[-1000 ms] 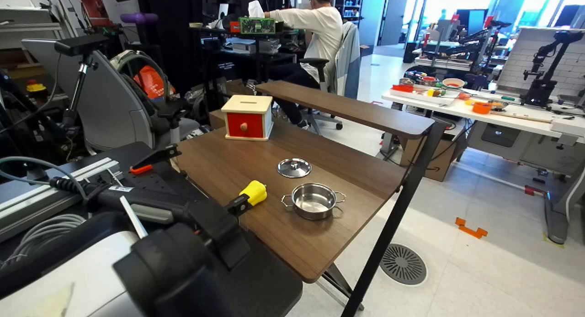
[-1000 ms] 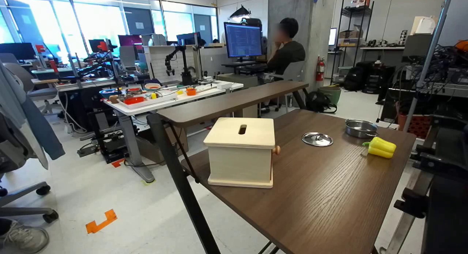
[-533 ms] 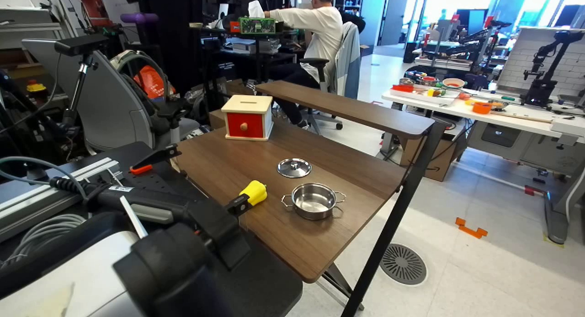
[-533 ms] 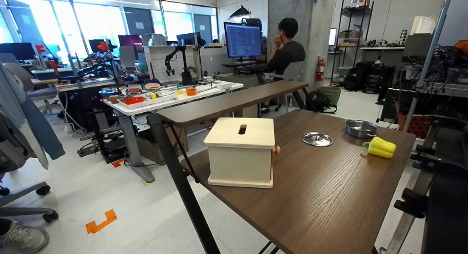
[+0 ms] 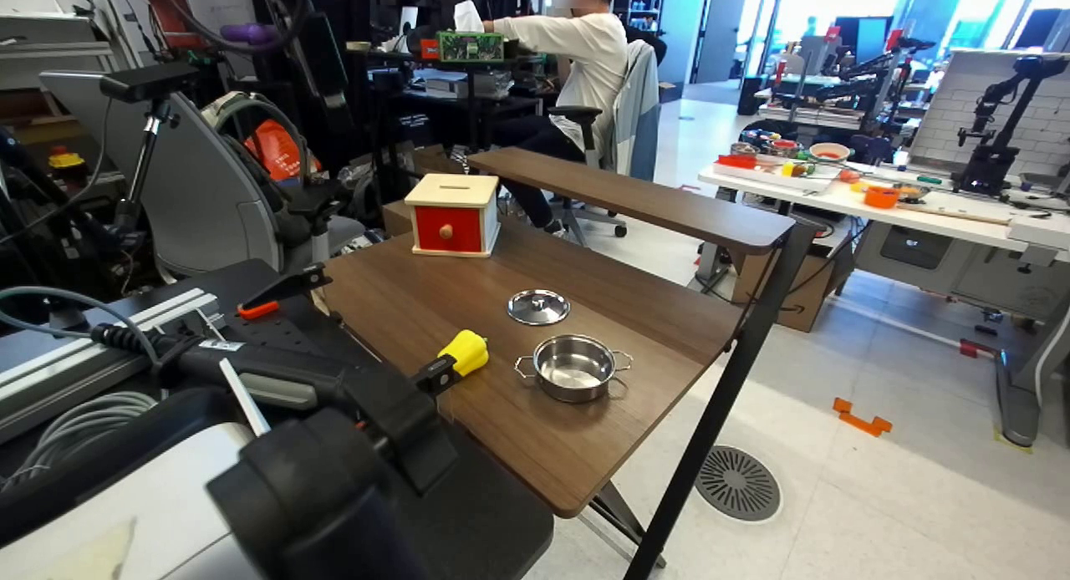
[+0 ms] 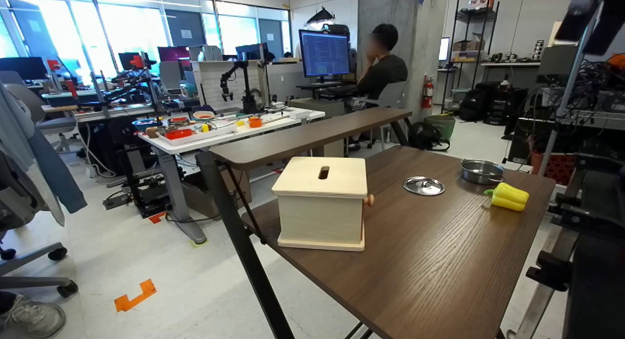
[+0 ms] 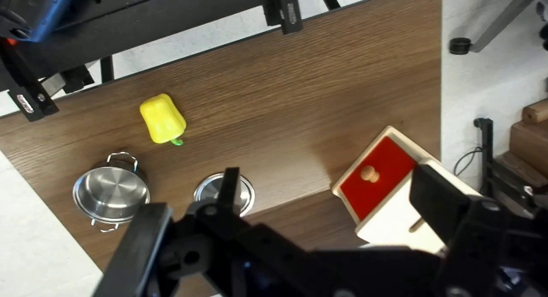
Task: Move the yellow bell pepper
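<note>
**Yellow bell pepper (image 7: 162, 119) lies on tabletop (image 7: 295, 104); gripper (image 7: 333, 194) jaws spread wide**

Pepper: on its side on brown wood-grain top, near edge that runs along black bench (image 7: 180, 14). Green stem (image 7: 177, 141) pts roughly twd steel lid (image 5: 538, 307). In an ext. view a black clamp (image 5: 436, 376) covers part of pepper's blunt end.

Gripper: wrist vw, fingers (image 7: 231, 188) stand wide apart, jaws released. Pepper shows up & L of them in frame, well clear. Ht above table: well up.

Steel pot (image 7: 112, 193): upright, two wire handles, near pepper; strip of bare wood betw., so not touching. Lid flat, knob up, beside pot but apart; in wrist vw a finger hides part of it.

Wooden box (image 5: 451, 195): opp. end of table from pot. Red drawer front (image 5: 470, 226), round wood knob (image 5: 446, 231), slot in roof.

Raised shelf (image 5: 635, 197) along table's long side opp. bench.

Ext. view: dark hardware (image 6: 588, 19) at top R corner, well above tabletop; can't ID part.

Bkgd: seated person (image 5: 585, 62) in white top; person in dark top (image 6: 388, 75) nr monitor (image 6: 324, 53); white worktable (image 5: 836, 202) w/ small bright items in both ext. views, black robot arm (image 5: 995, 137) nr its back.
</note>
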Controlling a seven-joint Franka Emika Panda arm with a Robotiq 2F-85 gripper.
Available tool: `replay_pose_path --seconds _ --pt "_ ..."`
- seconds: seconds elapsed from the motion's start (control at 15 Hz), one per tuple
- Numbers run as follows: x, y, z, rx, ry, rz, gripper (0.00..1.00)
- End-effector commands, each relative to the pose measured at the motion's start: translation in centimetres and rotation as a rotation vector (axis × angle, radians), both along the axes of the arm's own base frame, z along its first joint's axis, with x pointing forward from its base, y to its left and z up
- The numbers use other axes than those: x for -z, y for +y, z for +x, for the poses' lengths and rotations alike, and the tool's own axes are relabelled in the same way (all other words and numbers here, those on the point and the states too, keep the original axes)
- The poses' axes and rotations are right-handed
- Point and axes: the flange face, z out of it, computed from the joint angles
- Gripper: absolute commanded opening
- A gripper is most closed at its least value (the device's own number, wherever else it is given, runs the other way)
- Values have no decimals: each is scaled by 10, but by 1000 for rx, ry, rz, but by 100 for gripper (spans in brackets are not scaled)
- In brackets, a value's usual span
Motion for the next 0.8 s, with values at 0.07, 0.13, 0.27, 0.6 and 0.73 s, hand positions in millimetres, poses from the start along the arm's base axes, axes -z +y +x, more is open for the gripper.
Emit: replay_pose_path --seconds 0.07,0.13,0.27,0.6,0.73 --pt "74 -22 32 -1 72 -46 100" --pt "89 -26 39 -1 91 -47 100" --pt "117 -34 48 0 126 -48 100" --pt "172 -53 65 -13 202 -55 100" --pt "184 -63 72 -17 215 -74 100"
